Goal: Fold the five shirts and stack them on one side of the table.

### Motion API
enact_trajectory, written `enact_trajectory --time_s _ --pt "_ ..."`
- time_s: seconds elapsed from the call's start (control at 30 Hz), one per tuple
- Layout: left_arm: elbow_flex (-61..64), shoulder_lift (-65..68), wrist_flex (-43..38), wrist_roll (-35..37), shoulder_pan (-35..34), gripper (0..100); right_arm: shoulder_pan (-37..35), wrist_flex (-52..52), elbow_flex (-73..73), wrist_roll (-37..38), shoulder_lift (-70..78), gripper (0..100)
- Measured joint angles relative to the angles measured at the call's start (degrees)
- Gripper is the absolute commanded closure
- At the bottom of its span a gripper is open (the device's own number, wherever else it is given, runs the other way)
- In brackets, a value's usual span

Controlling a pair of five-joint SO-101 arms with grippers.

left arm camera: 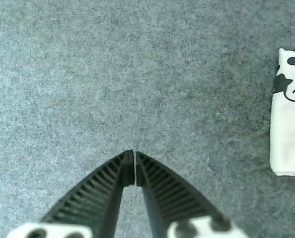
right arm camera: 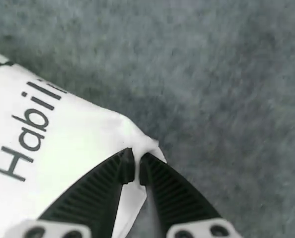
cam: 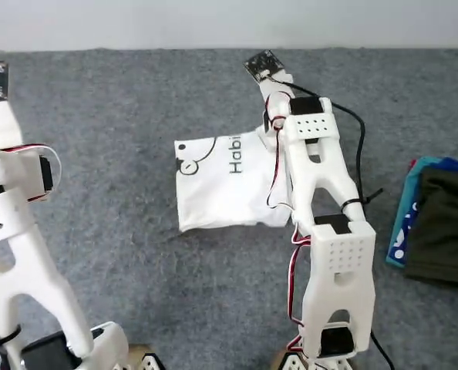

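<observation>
Shirts lie in two places on the grey table [cam: 98, 116]: nearer, at 3 o'clock by the edge, one pile of folded shirts [cam: 437, 223], a dark one over a blue-green one, and farther, in the middle, one white shirt [cam: 221, 185]. Of the two grippers, the left gripper [left arm camera: 135, 161] holds its jaws together on nothing above bare table, and farthest the right gripper [right arm camera: 136, 166] is clamped on the white shirt's 1 o'clock corner.

One white shirt [cam: 225, 189], one stack [cam: 443, 227] of at least two folded shirts, two hands: left hand [left arm camera: 135, 168], right hand [right arm camera: 136, 166].
</observation>
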Motion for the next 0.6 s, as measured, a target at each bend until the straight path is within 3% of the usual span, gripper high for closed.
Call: enact_trajectory --time_s 0.1,0.3,0.6 --pt "0.0 0.0 0.0 0.0 -0.2 99 0.0 -3.3 0.0 2.2 0.0 96.5" --pt "0.0 0.0 0.0 0.0 -0.2 99 0.1 0.8 0.0 2.5 0.0 76.2" --pt "0.2 0.0 0.0 0.0 -0.2 99 -2.5 16.2 -0.2 -11.3 -5.5 72.5"
